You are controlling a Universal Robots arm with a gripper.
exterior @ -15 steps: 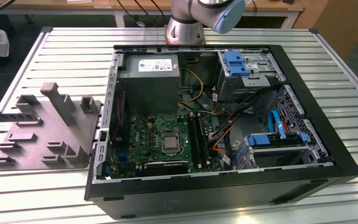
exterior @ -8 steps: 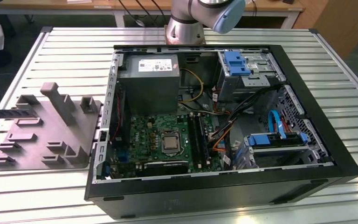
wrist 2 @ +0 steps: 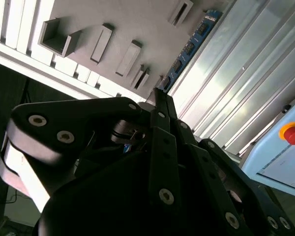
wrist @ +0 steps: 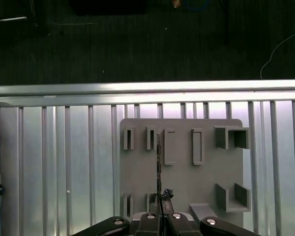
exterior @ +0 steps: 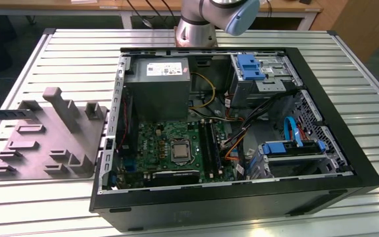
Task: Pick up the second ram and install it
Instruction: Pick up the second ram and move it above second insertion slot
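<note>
The slatted table (exterior: 64,54) bears a grey tray (exterior: 35,164) (posts upright) — and an open computer case (exterior: 242,200).

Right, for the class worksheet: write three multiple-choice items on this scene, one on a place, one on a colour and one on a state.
1. Where is the second ram?
A) over the grey tray
B) in a motherboard slot
C) on top of the power supply

2. What colour are the drive latches inside the computer case?
A) red
B) blue
C) yellow

3. How is the gripper?
A) wide open
B) shut on the second ram
C) shut on a cable

Answers:
1 A: both wrist views show the stick against the grey tray.
2 B: the exterior view shows the latches as bright blue.
3 B: the fingertips meet on the stick's end in both wrist views.
</note>
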